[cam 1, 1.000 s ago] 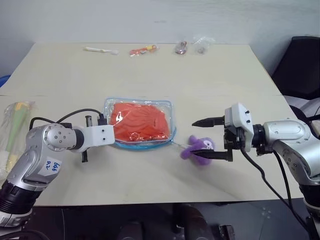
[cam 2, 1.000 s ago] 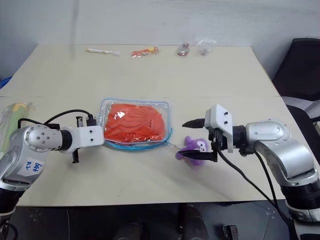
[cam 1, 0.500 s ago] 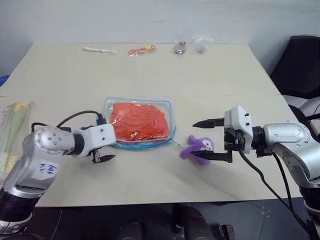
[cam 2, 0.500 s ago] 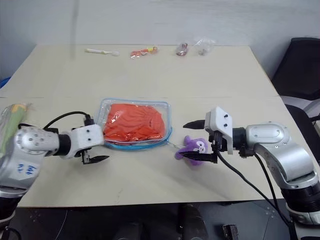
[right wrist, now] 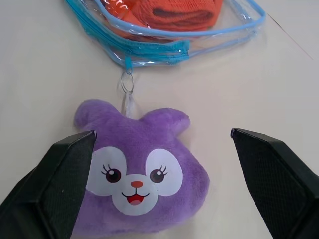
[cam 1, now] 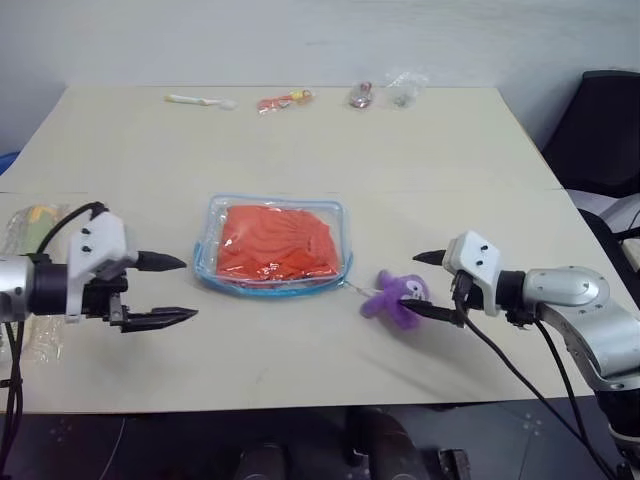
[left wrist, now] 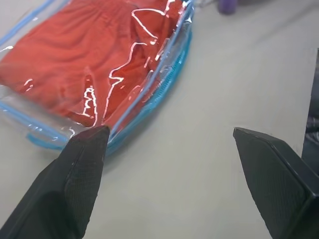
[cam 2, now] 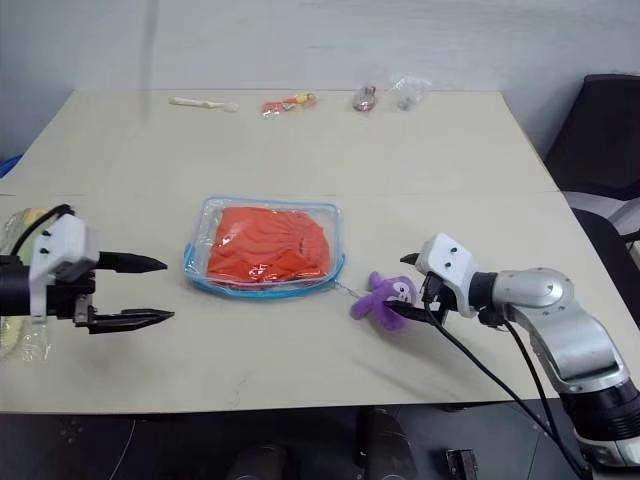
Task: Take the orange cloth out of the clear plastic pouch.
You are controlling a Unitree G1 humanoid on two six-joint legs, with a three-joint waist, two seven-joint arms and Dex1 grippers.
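The clear plastic pouch with light blue trim lies flat mid-table. The orange cloth is inside it, wrinkled under the plastic. My left gripper hovers open to the left of the pouch, apart from it, with its fingers pointing at the pouch's near edge. A small purple plush toy lies by the pouch's right corner, tied by a short string to the zipper pull. My right gripper is open, with one finger on each side of the plush, and holds nothing.
Along the far table edge lie a white stick-like item, an orange wrapped item and small clear bags. A clear bag with a yellow-green thing sits at the left edge. A black chair stands at the right.
My left gripper, shut at the pouch's left edge a second ago, has opened and drawn back to the left. My right gripper has sunk lower around the plush.
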